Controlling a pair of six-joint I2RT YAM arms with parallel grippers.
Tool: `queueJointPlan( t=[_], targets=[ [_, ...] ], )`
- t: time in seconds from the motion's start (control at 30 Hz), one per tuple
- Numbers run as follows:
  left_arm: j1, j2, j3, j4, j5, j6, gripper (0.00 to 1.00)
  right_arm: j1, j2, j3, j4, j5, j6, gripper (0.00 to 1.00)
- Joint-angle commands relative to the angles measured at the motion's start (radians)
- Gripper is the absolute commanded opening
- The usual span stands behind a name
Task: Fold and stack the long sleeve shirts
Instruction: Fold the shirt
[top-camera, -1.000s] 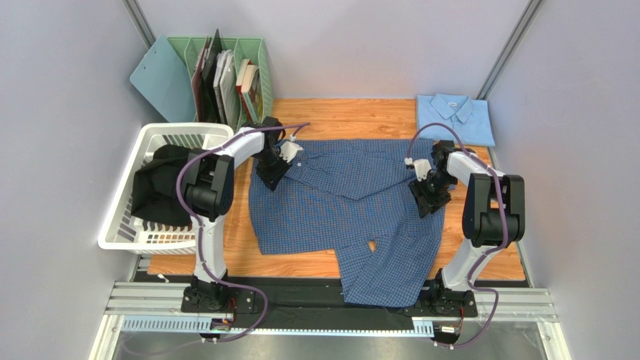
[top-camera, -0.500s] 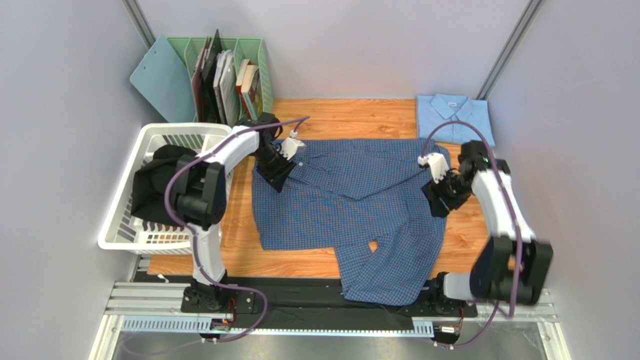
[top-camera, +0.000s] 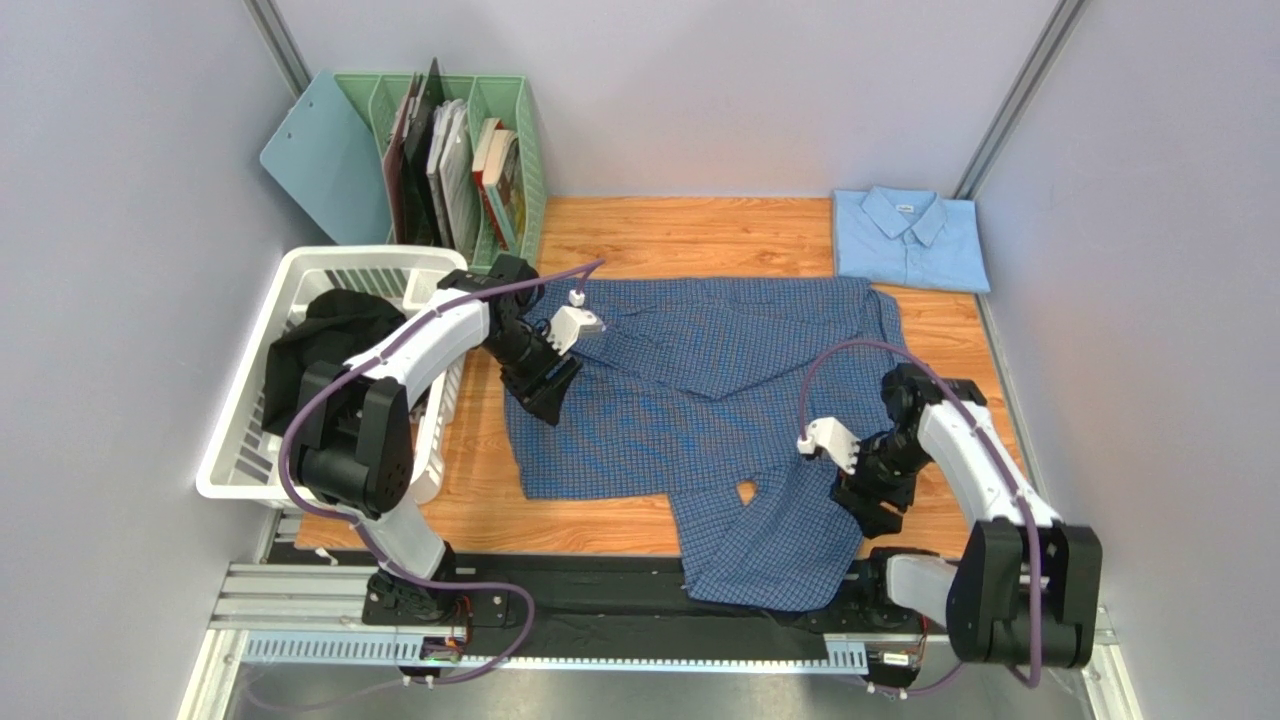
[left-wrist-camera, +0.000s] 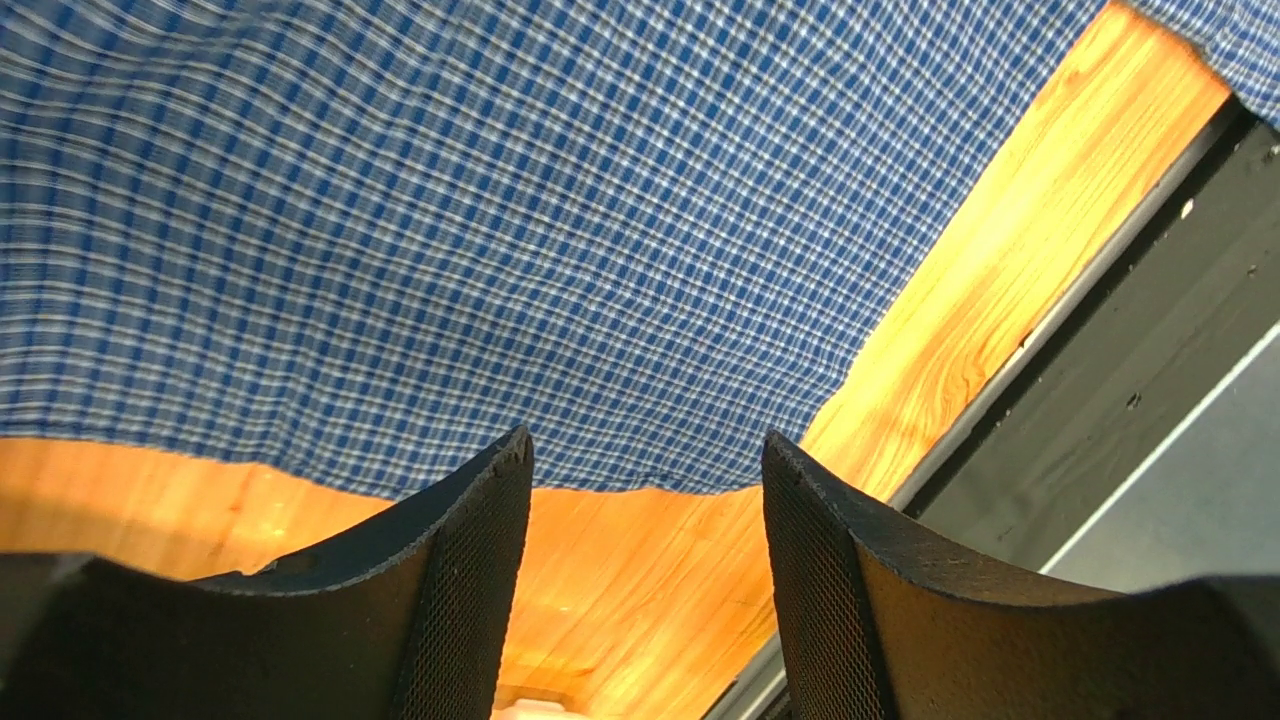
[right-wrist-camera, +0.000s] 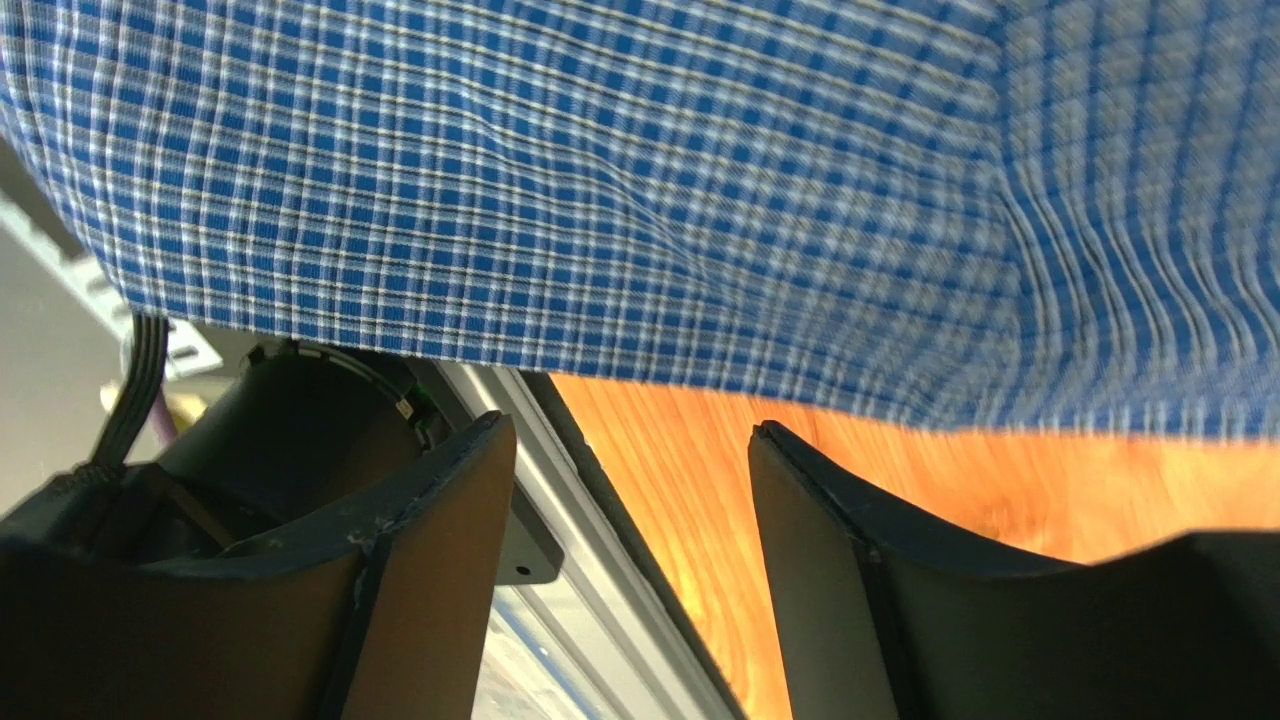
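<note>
Checked shirt (top-camera: 691, 398) spread flat on table (top-camera: 676, 225), one sleeve hanging over near edge; not folded yet. Pale blue shirt (top-camera: 909, 237) folded, far right corner. My L gripper (left-wrist-camera: 646, 458) at checked shirt's left edge, R gripper (right-wrist-camera: 631, 435) by near sleeve. Both w/ jaws apart, empty. Approx half done: fold + stack remain.

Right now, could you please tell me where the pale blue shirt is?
In the top view, the pale blue shirt lies folded at the far right corner of the table, just beyond the spread checked shirt.
</note>
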Motion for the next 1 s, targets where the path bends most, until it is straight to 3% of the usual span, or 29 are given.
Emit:
queueJointPlan(
  t=[0.0, 0.4, 0.6, 0.67, 0.73, 0.83, 0.97],
  targets=[
    [-0.003, -0.006, -0.009, 0.023, 0.035, 0.024, 0.64, 0.103, 0.103, 0.038, 0.004, 0.013, -0.037, 0.64],
    [0.006, -0.023, -0.075, 0.044, 0.005, 0.061, 0.64, 0.322, 0.198, -0.095, 0.209, 0.099, -0.025, 0.52],
    [0.018, -0.046, -0.09, 0.066, -0.037, 0.073, 0.65, 0.394, 0.264, -0.085, 0.349, 0.209, 0.119, 0.48],
    [0.028, -0.046, -0.084, 0.067, -0.044, 0.075, 0.65, 0.413, 0.273, -0.097, 0.381, 0.237, 0.142, 0.4],
    [0.038, -0.049, -0.076, 0.069, -0.046, 0.075, 0.65, 0.43, 0.276, -0.106, 0.404, 0.25, 0.188, 0.22],
    [0.051, -0.058, -0.082, 0.072, -0.045, 0.082, 0.64, 0.44, 0.261, -0.115, 0.429, 0.257, 0.224, 0.03],
    [0.052, -0.086, -0.102, 0.046, -0.018, 0.133, 0.63, 0.437, 0.156, -0.071, 0.331, 0.21, 0.253, 0.0]
  ],
)
